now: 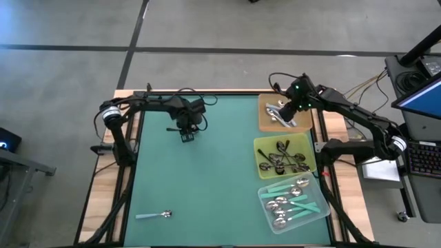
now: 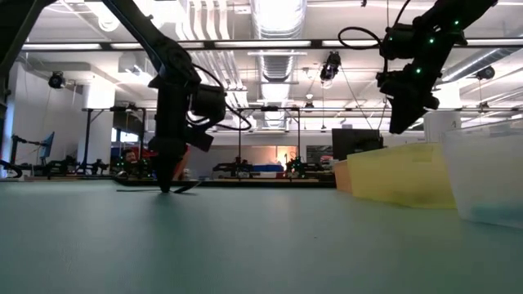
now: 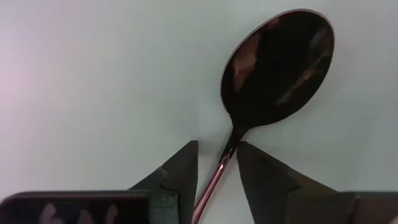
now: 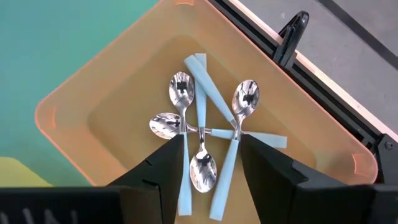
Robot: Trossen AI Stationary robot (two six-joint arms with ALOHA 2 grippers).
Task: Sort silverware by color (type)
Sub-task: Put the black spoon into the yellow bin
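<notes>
Green matting covers the surface [image 1: 207,179], which is framed in pale wood, with grey floor around it.

Near the front left edge lies a lone spoon [image 1: 154,215] with a pale handle and a silver bowl, well apart from everything else.

Toward the back left of centre, the left gripper [image 1: 187,135] points down at the mat. In its wrist view the fingers [image 3: 180,171] stand either side of the thin neck of a dark spoon [image 3: 277,65], just below the bowl, with a sliver of mat showing on each side. They bracket the neck without pressing it, so this gripper is parted and not yet clamped. That spoon's handle runs out of sight between the fingers. From above, the gripper hides part of the spoon.

Along the right edge sit three trays. At the back, the orange tray [image 1: 265,118] holds five spoons with pale blue handles and silver bowls, lying crossed over one another [image 4: 202,134]. The right gripper [image 1: 289,110] hovers above them, spread apart and empty; its body covers part of the tray from overhead. In the middle, the yellow tray [image 1: 259,146] holds a tangle of dark spoons [image 1: 281,160], too bunched to count. Nearest the front, the clear tray [image 1: 321,207] holds teal-handled spoons [image 1: 293,200] mixed with silver bowls.
</notes>
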